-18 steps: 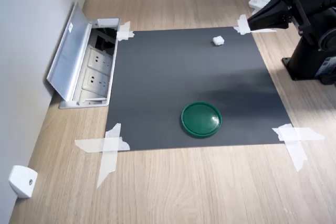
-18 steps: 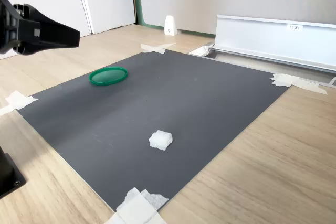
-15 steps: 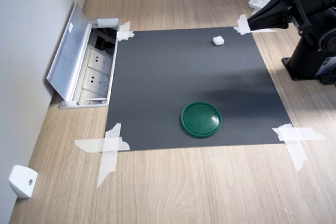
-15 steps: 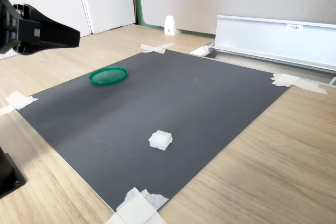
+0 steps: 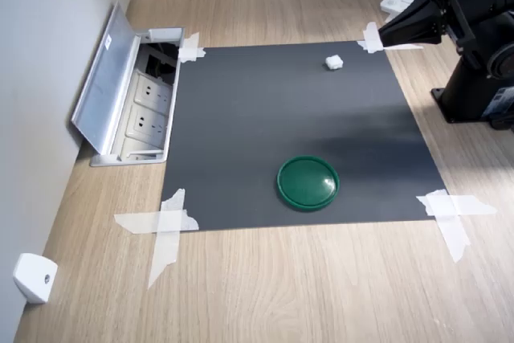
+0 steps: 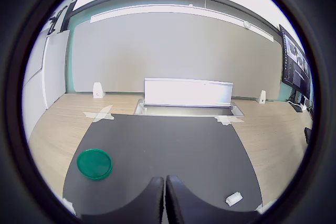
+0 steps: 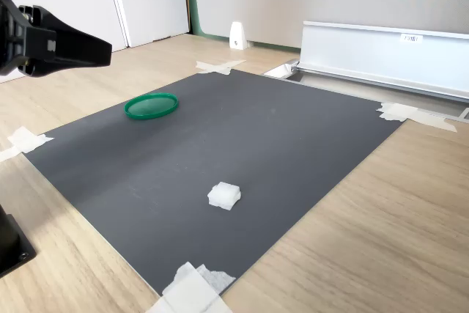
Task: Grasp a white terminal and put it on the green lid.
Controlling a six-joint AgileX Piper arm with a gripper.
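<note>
Wooden desk [image 5: 305, 287] carries a dark grey mat [image 5: 265, 126], taped at its corners with white tape strips [image 5: 165, 226]. Above the mat edge hangs the gripper [image 6: 164, 195], well clear of the surface; in the wrist view its jaws are pressed together, with only a thin dark line between them and nothing held. In both exterior views the arm is cut off by the frame, so only part of it shows. The white terminal [image 5: 333, 62] lies on the mat near the gripper's side, apart from it; its shape is hard to make out. The green lid [image 5: 307, 182] lies flat on the mat, well apart from the terminal. Beyond the mat, by the wall, stands an open socket box [image 5: 136, 106] with its lid raised.
</note>
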